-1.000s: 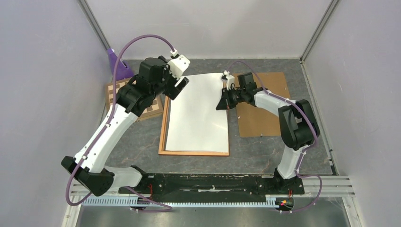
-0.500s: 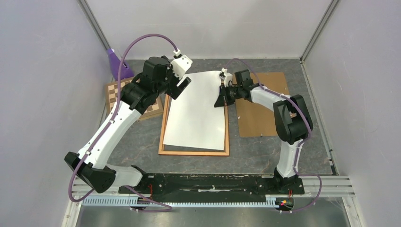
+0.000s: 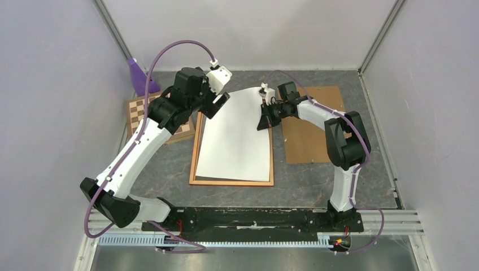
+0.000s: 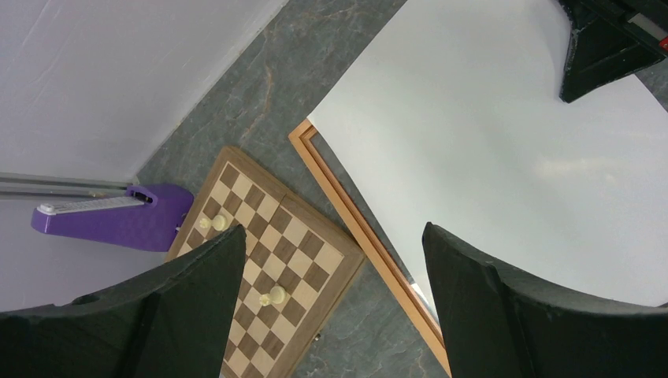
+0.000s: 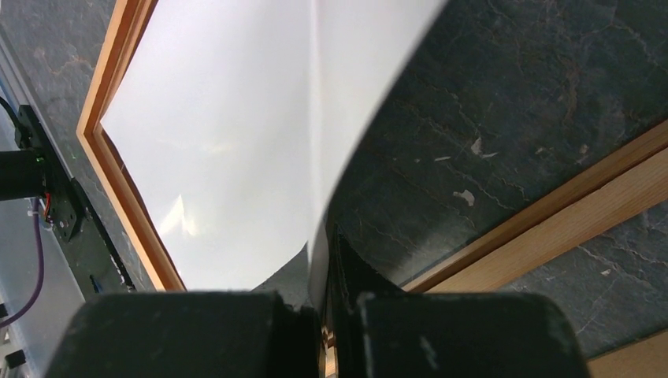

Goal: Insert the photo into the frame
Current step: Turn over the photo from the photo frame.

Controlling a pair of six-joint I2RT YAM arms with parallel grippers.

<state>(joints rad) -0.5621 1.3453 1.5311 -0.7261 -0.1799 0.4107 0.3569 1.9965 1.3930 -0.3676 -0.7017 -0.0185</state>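
Observation:
The photo (image 3: 234,135) lies white back up over the orange-brown frame (image 3: 231,182), skewed, its far right edge lifted. My right gripper (image 3: 265,121) is shut on that right edge; in the right wrist view the sheet (image 5: 236,134) curves up from between the shut jaws, with the frame rail (image 5: 551,213) below. My left gripper (image 3: 217,104) is open and empty above the photo's far left corner. In the left wrist view the photo (image 4: 504,142) and the frame's left rail (image 4: 354,213) lie between the open fingers. The printed side is hidden.
A chessboard (image 3: 179,130) with a few pale pieces lies left of the frame, also in the left wrist view (image 4: 268,268). A brown hardboard panel (image 3: 310,138) lies right of the frame. A purple object (image 3: 141,79) stands in the far left corner. Walls enclose the table.
My right gripper still holds the photo's right edge and has hardly moved, and the sheet still sits skewed and curved. My left gripper has shifted a little to the right.

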